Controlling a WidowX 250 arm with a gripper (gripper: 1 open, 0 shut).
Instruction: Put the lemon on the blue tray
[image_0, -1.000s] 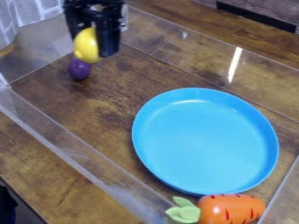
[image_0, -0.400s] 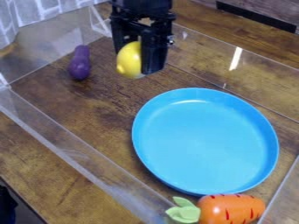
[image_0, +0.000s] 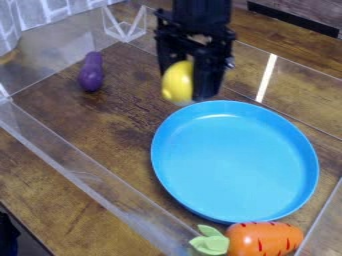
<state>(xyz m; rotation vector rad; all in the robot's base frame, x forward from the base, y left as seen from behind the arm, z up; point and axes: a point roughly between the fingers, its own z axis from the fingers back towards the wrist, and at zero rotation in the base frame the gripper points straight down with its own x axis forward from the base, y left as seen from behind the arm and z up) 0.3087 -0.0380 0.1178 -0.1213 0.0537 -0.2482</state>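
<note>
The bright-yellow lemon (image_0: 177, 82) hangs above the wooden table, held between the black fingers of my gripper (image_0: 189, 80), which points straight down and is shut on it. It sits just past the upper-left rim of the round blue tray (image_0: 235, 160), which lies flat on the table to the lower right with nothing on it.
A purple eggplant (image_0: 91, 71) lies on the table at the left. An orange carrot with green leaves (image_0: 254, 240) rests at the tray's near edge. Clear plastic walls (image_0: 80, 175) fence the work area along the left and front.
The gripper has carried the lemon to the right, away from the eggplant and up to the tray's upper-left rim. Its grip has not changed.
</note>
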